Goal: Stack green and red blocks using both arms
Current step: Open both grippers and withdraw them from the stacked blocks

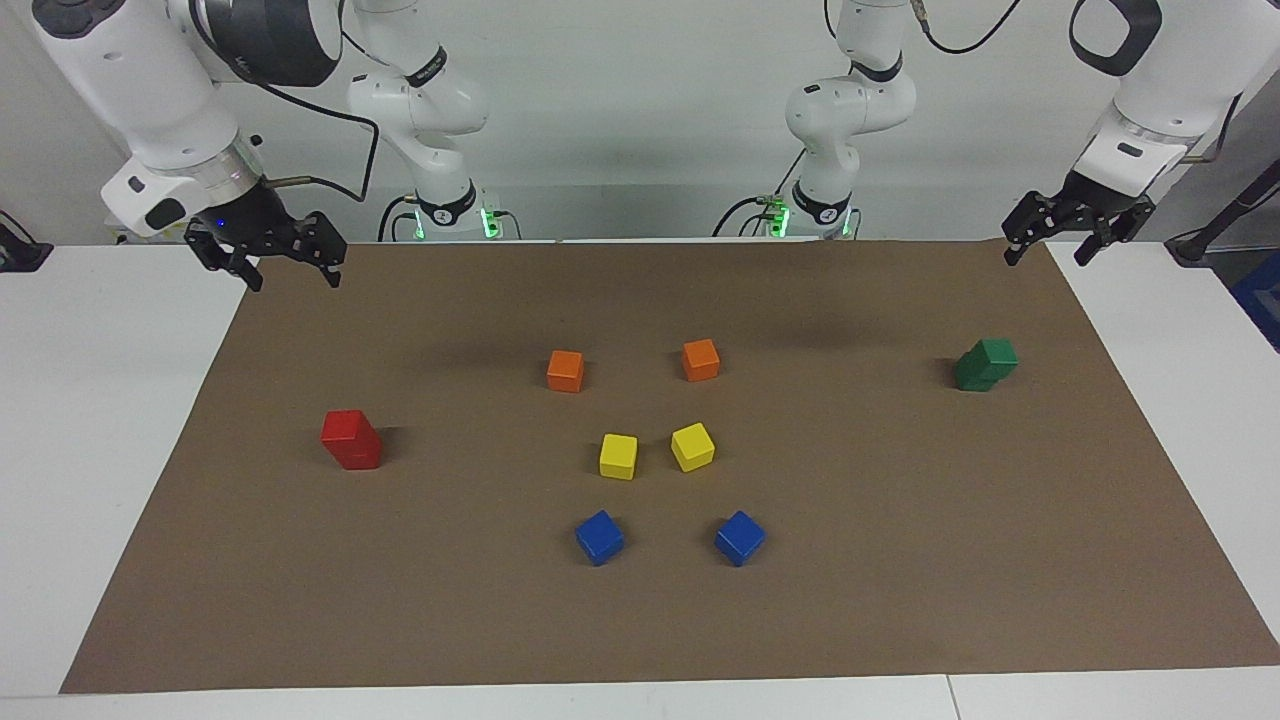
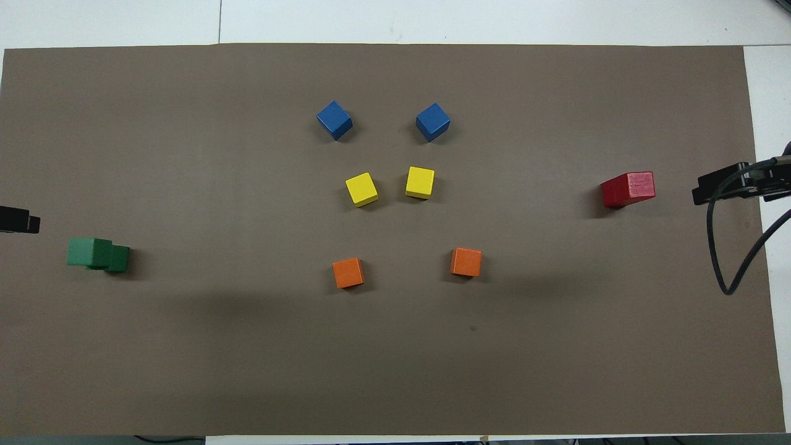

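Observation:
Two dark green blocks (image 1: 986,364) stand stacked near the left arm's end of the brown mat, the upper one sitting a little askew; from above the green stack (image 2: 97,254) shows both tops. Two red blocks (image 1: 351,438) stand stacked near the right arm's end, also seen as the red stack (image 2: 628,188) in the overhead view. My left gripper (image 1: 1048,255) hangs open and empty, raised over the mat's edge, clear of the green stack; only its tip, the left gripper (image 2: 18,220), shows from above. My right gripper (image 1: 295,280) hangs open and empty over the mat's edge, clear of the red stack; from above the right gripper (image 2: 720,185) shows.
In the mat's middle lie two orange cubes (image 1: 565,370) (image 1: 701,359), two yellow cubes (image 1: 618,455) (image 1: 692,446) and two blue cubes (image 1: 599,537) (image 1: 739,537), the orange nearest the robots. White table (image 1: 110,400) surrounds the mat (image 1: 900,560).

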